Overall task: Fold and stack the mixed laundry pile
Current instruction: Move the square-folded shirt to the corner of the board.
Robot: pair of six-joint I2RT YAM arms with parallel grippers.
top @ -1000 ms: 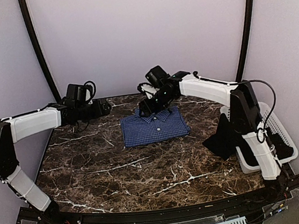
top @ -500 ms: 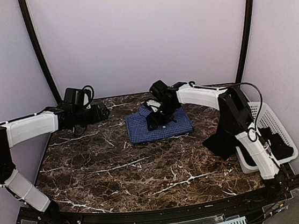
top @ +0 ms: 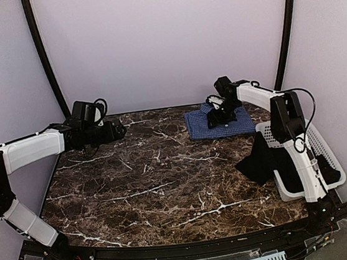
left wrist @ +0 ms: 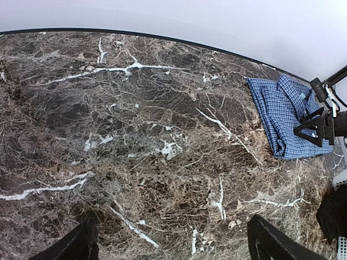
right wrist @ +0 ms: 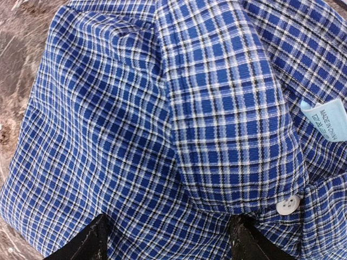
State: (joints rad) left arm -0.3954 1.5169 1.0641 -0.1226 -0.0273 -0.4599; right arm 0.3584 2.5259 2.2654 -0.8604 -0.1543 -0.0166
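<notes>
The folded blue-and-white check shirt (top: 199,127) lies at the far right of the marble table, collar up, beside the basket. My right gripper (top: 217,118) rests on top of it, open, with both fingertips (right wrist: 96,234) pressed wide apart onto the cloth (right wrist: 162,108). The collar button and label show in the right wrist view. The black garment (top: 260,161) hangs over the basket's near left rim onto the table. My left gripper (top: 121,130) hovers open over bare marble at the far left (left wrist: 171,238), well away from the shirt (left wrist: 279,116).
The white perforated basket (top: 327,150) stands at the table's right edge, partly off it. Dark marble tabletop (top: 154,182) spreads across the middle and left. Curved black poles and a wall close off the back.
The right gripper has slid the folded shirt from the table's far middle to the far right, next to the basket. The left arm has barely moved.
</notes>
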